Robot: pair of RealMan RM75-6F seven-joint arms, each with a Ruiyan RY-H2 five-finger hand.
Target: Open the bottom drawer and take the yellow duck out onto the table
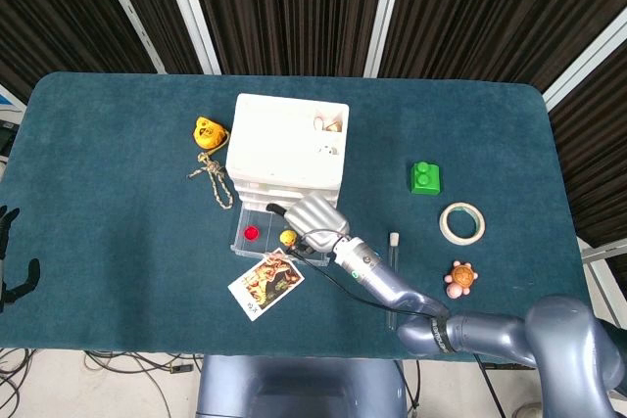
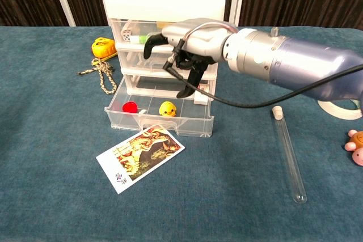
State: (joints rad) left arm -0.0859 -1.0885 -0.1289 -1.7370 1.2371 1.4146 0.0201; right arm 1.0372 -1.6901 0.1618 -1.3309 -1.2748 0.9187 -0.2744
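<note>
Bottom drawer (image 2: 159, 118) of the white three-tier drawer unit (image 1: 289, 149) stands pulled out toward us over the teal surface (image 1: 118, 232), so its contents are exposed from above; we judge the opening step complete. Our right hand (image 2: 184, 46) hovers above the drawer's right half, palm down, fingers (image 2: 187, 90) apart and curved downward, gripping nothing; we read this as a posture for reaching in from overhead, since the drawer walls block a sideways approach. A picture card (image 2: 140, 157) lies on the surface just in front of the drawer, and a glass test tube (image 2: 288, 155) lies well to its right. The yellow duck (image 2: 167, 109) sits on the drawer floor near the front wall, beside a red piece (image 2: 130, 107), not yet lifted. Our left hand (image 1: 10, 261) shows only at the far edge of the head view, and its fingers are spread open.
</note>
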